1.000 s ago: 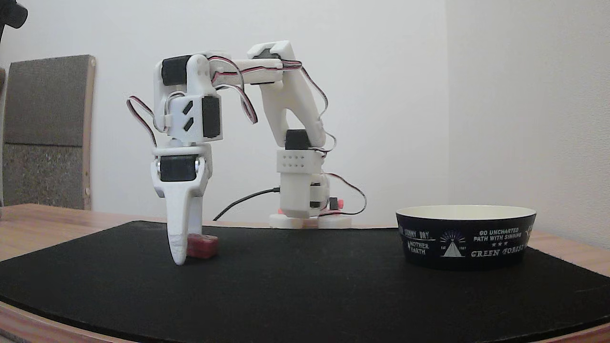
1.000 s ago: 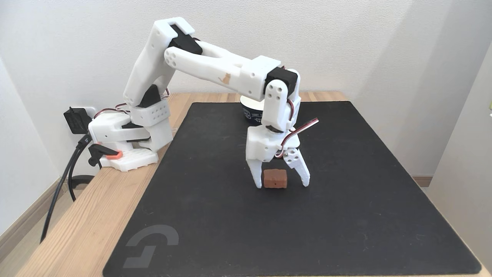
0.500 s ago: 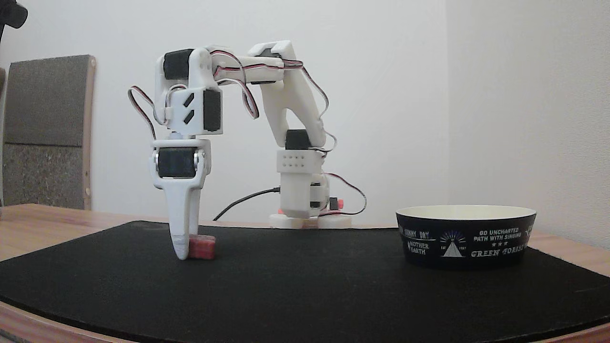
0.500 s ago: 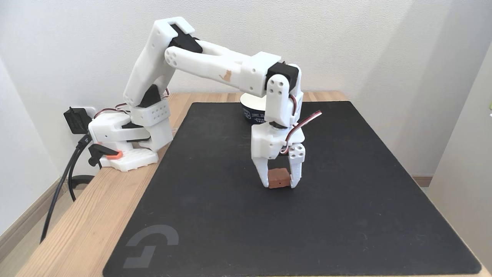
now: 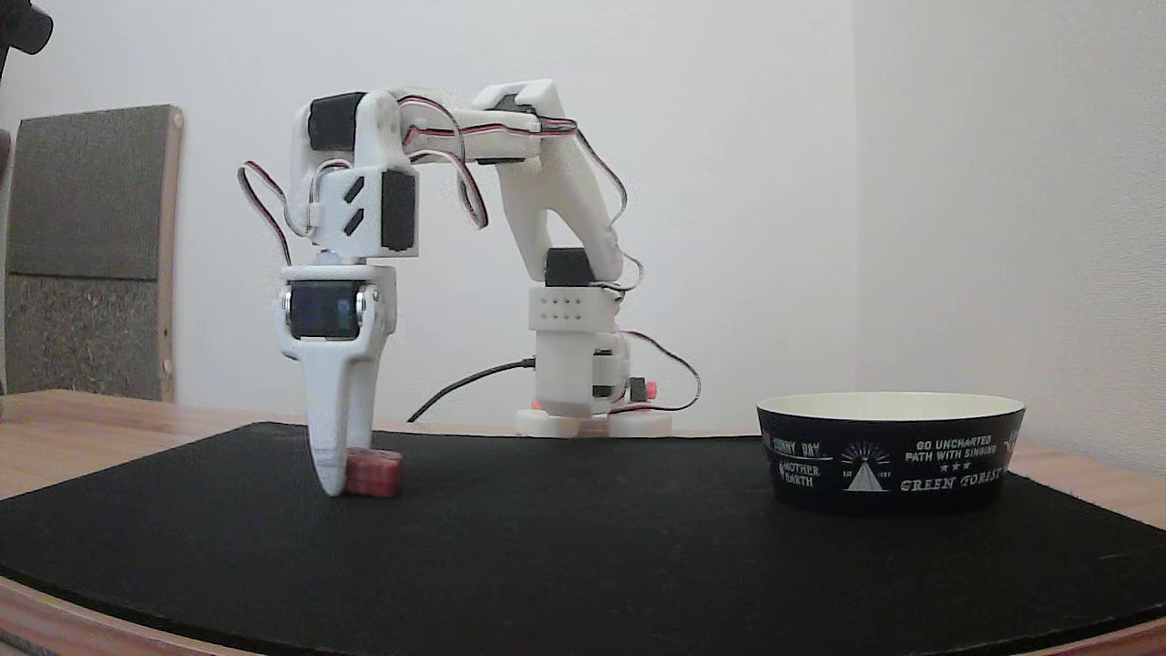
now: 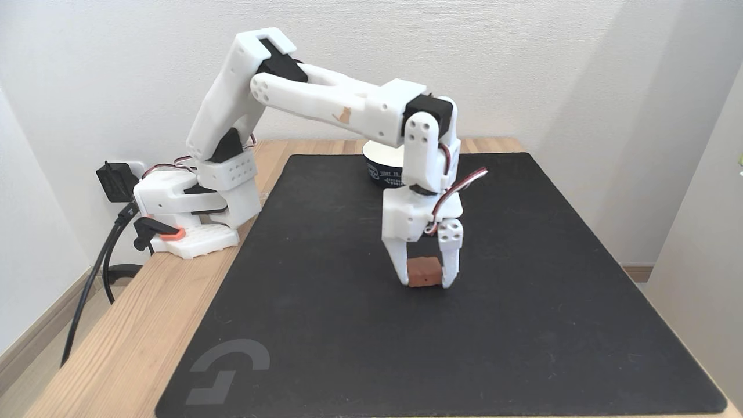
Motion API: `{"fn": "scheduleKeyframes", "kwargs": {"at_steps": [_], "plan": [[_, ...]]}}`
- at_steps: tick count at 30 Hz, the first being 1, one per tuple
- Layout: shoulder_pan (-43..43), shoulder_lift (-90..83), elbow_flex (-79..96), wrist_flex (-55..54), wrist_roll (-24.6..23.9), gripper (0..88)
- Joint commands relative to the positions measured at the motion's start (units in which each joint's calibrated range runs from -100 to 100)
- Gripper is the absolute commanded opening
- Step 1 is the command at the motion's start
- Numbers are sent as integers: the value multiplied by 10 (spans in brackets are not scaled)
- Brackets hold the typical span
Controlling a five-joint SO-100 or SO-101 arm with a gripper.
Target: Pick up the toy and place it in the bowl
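Note:
The small red-pink toy (image 6: 424, 271) sits on the black mat, squeezed between the two white fingers of my gripper (image 6: 425, 282), which points straight down with its tips at the mat. In the low fixed view the toy (image 5: 374, 473) sticks out to the right of the near finger of the gripper (image 5: 334, 483). The navy bowl (image 5: 891, 453) with white text and cream inside stands far right on the mat in that view. In the high fixed view the bowl (image 6: 378, 165) is at the mat's far edge, mostly hidden behind my wrist.
A black mat (image 6: 348, 325) covers most of the wooden table (image 6: 133, 325). The arm's base (image 6: 186, 215) with cables sits at the table's left edge in the high view. A grey padded panel (image 5: 86, 246) leans against the wall, far left.
The open fingers have come together on the toy, and the gripper with the toy has shifted a little toward the high camera, leftward in the low view.

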Motion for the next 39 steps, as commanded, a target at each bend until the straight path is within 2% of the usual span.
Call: {"fn": "scheduleKeyframes", "kwargs": {"at_steps": [1,9,10,14,15,20,25,33,35,37,38,39], "plan": [[-26,-80,-17,0,-13,112],[-159,-248,-15,-6,-43,112],[-207,-273,-15,-6,-50,112],[-305,-297,-15,-7,-69,112],[-355,-297,-14,-11,-80,112],[-447,-291,37,-54,-117,112],[-477,-298,205,-148,-124,112],[-472,-297,354,-237,-124,131],[-475,-294,363,-238,-120,188],[-475,-293,368,-238,-119,272],[-473,-293,368,-240,-119,345],[-472,-297,367,-240,-119,370]]}}
